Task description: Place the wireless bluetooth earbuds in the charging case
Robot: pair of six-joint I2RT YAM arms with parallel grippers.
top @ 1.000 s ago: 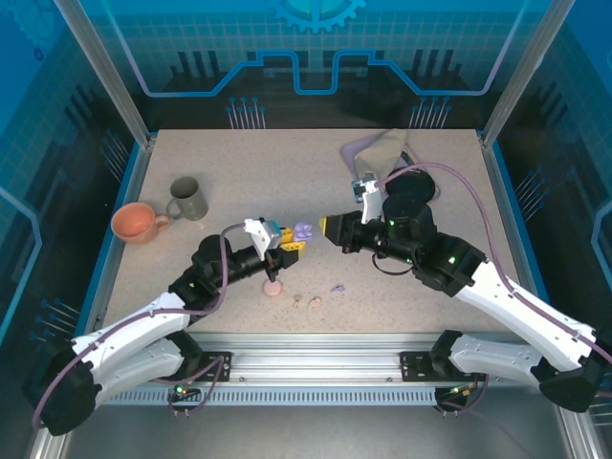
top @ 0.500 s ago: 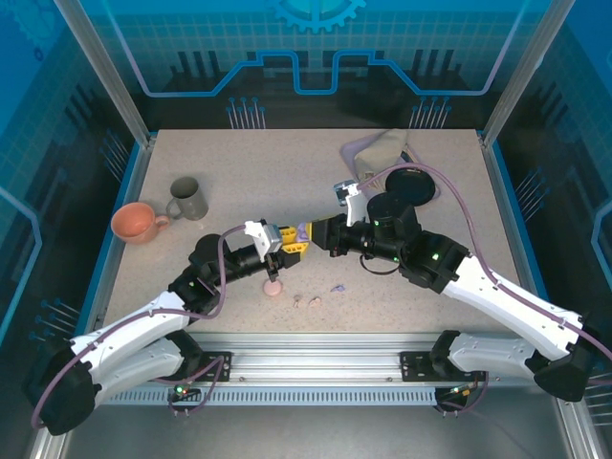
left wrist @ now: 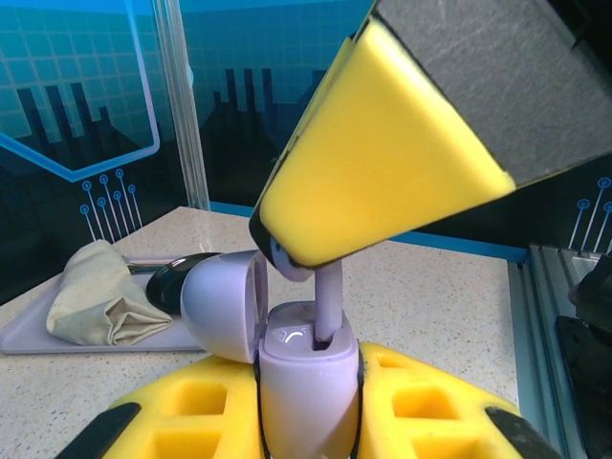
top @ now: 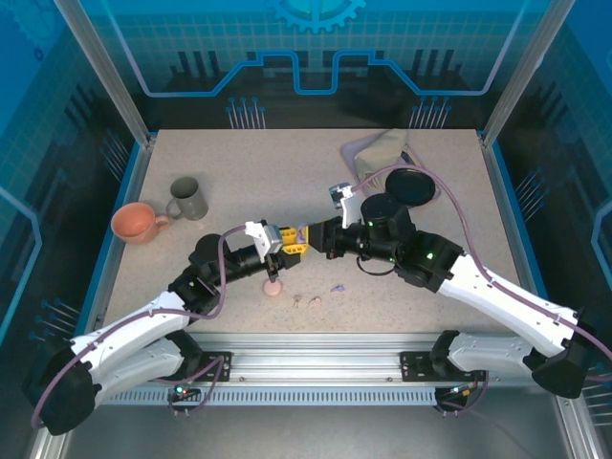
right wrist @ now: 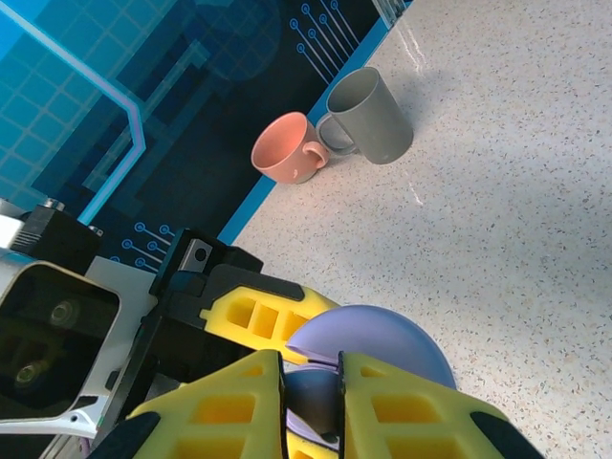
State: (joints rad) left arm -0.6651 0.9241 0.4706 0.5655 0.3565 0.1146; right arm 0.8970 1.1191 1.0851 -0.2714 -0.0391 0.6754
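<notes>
Now, over the middle of the table (top: 239, 163), the right arm has come across within the last second. The right gripper (top: 316, 235), which stood a little apart from the left gripper (top: 289, 241), now meets it tip to tip. The left gripper is closed around the lavender charging case (left wrist: 306, 382) and holds it upright, with its lid (left wrist: 225, 306) swung open to the side. The right gripper is pinched narrow on a lavender earbud (left wrist: 328, 298), and the stem is already entering one well of the case. I judge that the insertion has begun but the earbud is not yet seated; a small push down and then a release seem needed. A pink case (top: 273, 287) and some loose earbuds (top: 314, 301) lie on the table nearer the front edge, not yet handled.
</notes>
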